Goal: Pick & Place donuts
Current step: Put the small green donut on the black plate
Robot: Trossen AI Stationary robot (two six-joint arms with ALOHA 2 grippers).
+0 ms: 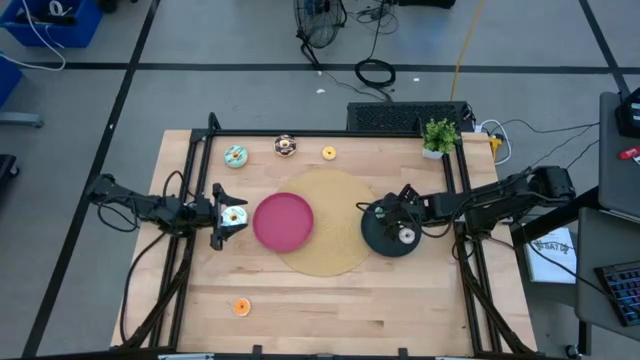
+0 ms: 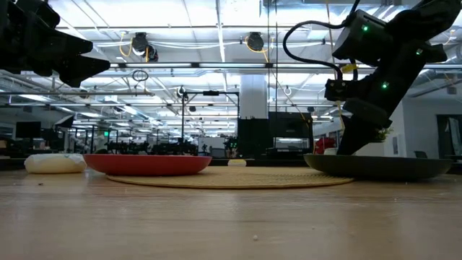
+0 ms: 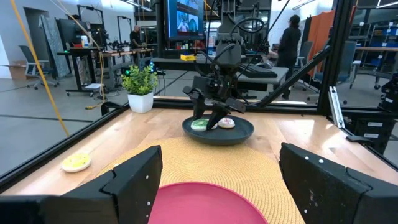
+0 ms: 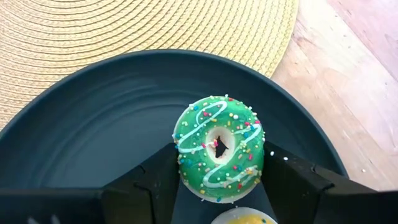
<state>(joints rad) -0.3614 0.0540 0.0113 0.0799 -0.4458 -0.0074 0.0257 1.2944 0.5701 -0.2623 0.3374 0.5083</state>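
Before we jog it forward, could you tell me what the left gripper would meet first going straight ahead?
Probably the right arm, over the black plate; the pink plate lies just ahead of the open left gripper, but it would pass above.

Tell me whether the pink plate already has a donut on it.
No: in the high view the pink plate shows only its bare surface, while the green donut lies on the black plate between the right gripper's fingers.

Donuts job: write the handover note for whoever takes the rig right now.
Right gripper: fingers on either side of the green donut on the black plate; a second, pale-iced donut lies there too.
Left gripper: open, high above a white-iced donut on the table beside the empty pink plate.
Left to do: teal, chocolate, yellow donuts at the far edge; orange donut at the near edge.
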